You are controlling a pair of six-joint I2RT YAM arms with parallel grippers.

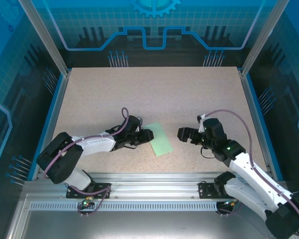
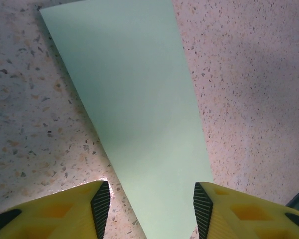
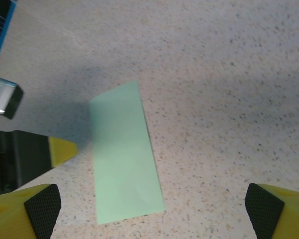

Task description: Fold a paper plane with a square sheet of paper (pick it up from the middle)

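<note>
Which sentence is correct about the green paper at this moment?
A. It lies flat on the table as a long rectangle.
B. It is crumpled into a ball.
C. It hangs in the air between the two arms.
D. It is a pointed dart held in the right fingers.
A: the sheet of paper lies flat on the table as a narrow rectangle, and the fingers of the left gripper and the right gripper stand apart.

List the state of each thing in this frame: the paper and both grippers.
square sheet of paper: lying flat on the table, a narrow rectangle, seemingly folded in half; no dart shape yet.
left gripper: open, a finger on either side of the paper's near end, not clamped on it.
right gripper: open, holding nothing, apart from the paper.
</note>
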